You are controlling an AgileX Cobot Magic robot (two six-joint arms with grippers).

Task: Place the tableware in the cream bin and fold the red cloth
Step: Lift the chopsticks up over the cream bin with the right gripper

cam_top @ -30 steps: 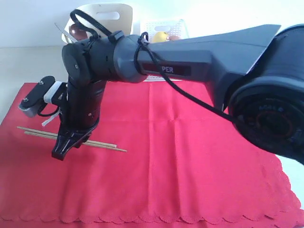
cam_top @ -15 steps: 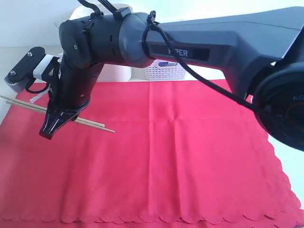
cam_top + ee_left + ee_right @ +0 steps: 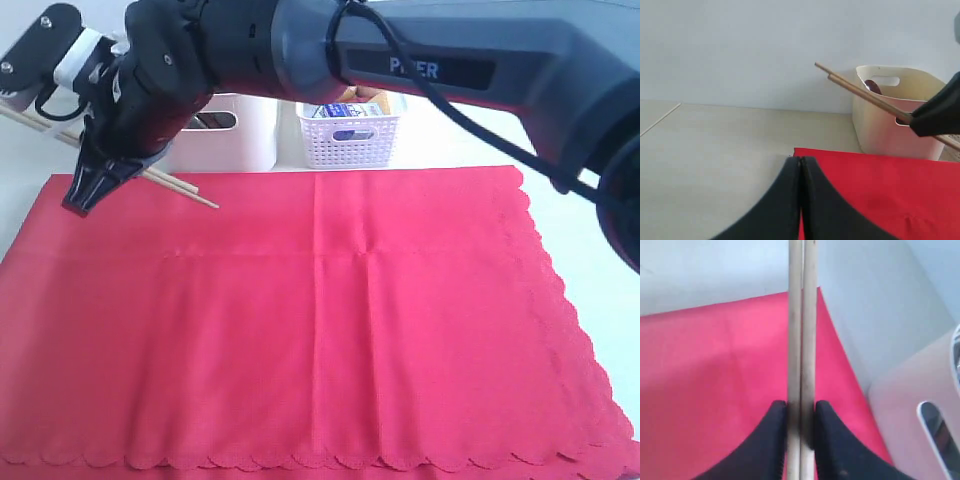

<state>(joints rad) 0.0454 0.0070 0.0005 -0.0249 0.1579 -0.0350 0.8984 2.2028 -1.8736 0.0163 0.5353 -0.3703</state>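
Lifted and swung away from the cloth's 9 o'clock side over the last second, the right gripper (image 3: 92, 185) now hung over the far left corner of the red cloth (image 3: 320, 320), at about 10 o'clock in the exterior view. Its fingers were clamped on the two chopsticks (image 3: 182, 188), which lay side by side and tilted, sticking out of both sides of the jaws and clear of the fabric. The right wrist view showed the pair (image 3: 801, 315) pinched between the two dark fingertips (image 3: 771, 440), with the cloth's corner below them.

The cream bin (image 3: 240, 140) stood just past the cloth's far edge at about 11 o'clock, close beside the gripper. The white lattice basket (image 3: 350, 140) stood next to it near 12 o'clock. In the left wrist view the chopsticks (image 3: 865, 95) crossed in front of the bin's rim, and something dark showed inside the bin, though what it was could not be told.

The left gripper (image 3: 800, 167) held nothing. Its fingers were pressed together, low over the pale table (image 3: 715, 150) beside the cloth's edge. The cloth itself lay spread flat and unfolded.
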